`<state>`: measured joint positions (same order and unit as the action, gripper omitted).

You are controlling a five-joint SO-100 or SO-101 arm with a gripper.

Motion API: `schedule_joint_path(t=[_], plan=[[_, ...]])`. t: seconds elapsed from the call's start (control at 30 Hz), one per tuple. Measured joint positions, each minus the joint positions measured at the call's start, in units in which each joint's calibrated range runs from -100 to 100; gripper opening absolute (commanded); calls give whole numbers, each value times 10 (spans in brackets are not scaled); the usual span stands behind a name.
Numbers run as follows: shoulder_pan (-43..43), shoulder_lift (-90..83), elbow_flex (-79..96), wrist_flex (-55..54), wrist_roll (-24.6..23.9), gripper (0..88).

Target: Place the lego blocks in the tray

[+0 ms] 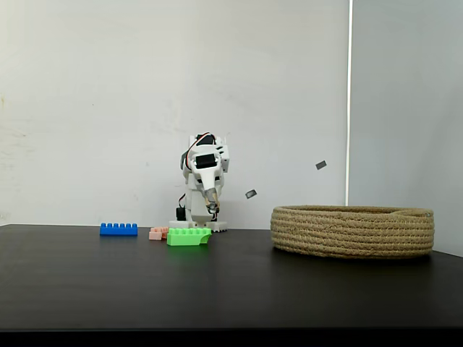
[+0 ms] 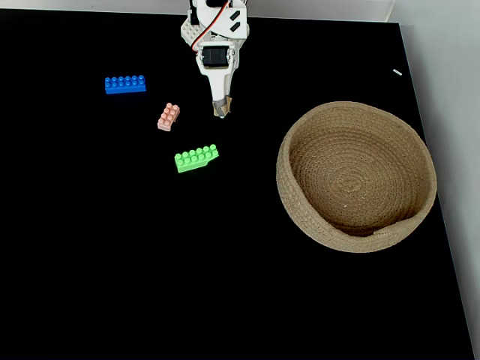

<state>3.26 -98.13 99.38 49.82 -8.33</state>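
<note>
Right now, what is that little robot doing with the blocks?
Nothing is picked up yet. The robot arm's gripper points down at the black table with its jaws together and nothing in them. The blue brick, pink brick and green brick all lie on the table. The rope basket has no bricks in it.

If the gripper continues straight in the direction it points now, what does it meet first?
Probably the bare black table. The gripper points down and forward, passing just right of the green brick; depth is unclear.

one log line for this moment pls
hand: shut, empty, above table | blue brick, pink brick, green brick: on table | tray: empty
</note>
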Motion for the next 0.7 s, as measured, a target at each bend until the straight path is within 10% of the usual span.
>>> schedule_joint_path(t=[0.7], plan=[[0, 0, 0, -3, 12, 2]])
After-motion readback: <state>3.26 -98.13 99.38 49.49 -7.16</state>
